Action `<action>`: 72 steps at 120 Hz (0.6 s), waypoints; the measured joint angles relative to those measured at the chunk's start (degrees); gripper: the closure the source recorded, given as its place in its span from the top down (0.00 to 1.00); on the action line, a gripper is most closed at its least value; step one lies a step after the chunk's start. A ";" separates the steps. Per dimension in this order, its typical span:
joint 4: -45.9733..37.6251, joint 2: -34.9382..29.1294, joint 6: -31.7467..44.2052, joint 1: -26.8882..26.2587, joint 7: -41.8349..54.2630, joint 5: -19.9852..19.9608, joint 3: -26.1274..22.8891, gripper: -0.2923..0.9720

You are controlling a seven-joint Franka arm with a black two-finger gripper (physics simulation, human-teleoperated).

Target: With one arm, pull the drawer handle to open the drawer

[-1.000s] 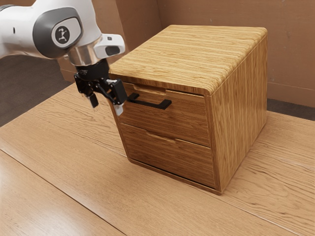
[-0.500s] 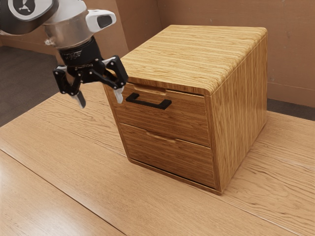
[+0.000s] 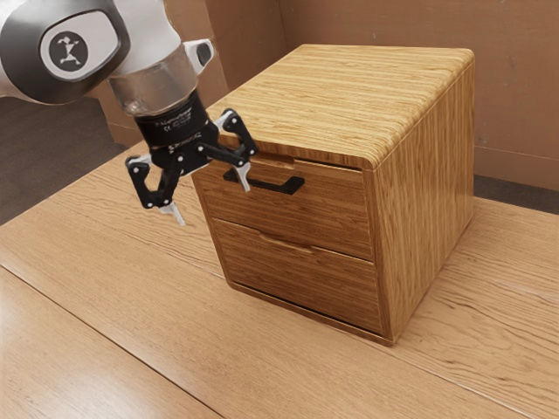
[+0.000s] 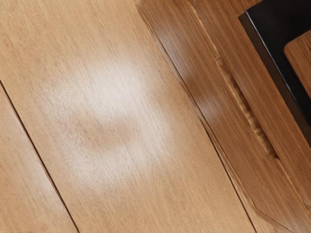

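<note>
A wooden two-drawer cabinet [image 3: 349, 175] stands on the table. Its top drawer [image 3: 297, 205] carries a black bar handle [image 3: 266, 182]; the drawer front sits flush with the cabinet. My gripper [image 3: 210, 188] hangs open in front of the cabinet's left front corner, fingers spread wide. One fingertip [image 3: 245, 181] is at the handle's left end, the other [image 3: 176, 212] is out over the table. Nothing is held between them. In the wrist view the black handle [image 4: 277, 43] shows close to my hand, above the lower drawer front [image 4: 228, 102].
The lower drawer [image 3: 301, 271] has a small groove and no bar handle. The wooden table [image 3: 131, 332] spreads wide in front of the cabinet. Brown walls stand behind it.
My gripper has dropped and moved toward the exterior view's right, from up beside the cabinet's corner to the handle's left end. It has stayed open. The drawer has not moved.
</note>
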 joint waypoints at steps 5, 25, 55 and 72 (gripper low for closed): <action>-3.53 -2.41 2.66 0.18 -2.02 0.01 0.02 0.77; -11.63 -6.37 14.11 0.66 -8.77 1.43 0.13 0.77; -15.40 -6.23 26.88 0.35 -15.89 2.41 0.04 0.77; -17.18 -6.79 30.21 0.42 -18.79 2.51 0.04 0.77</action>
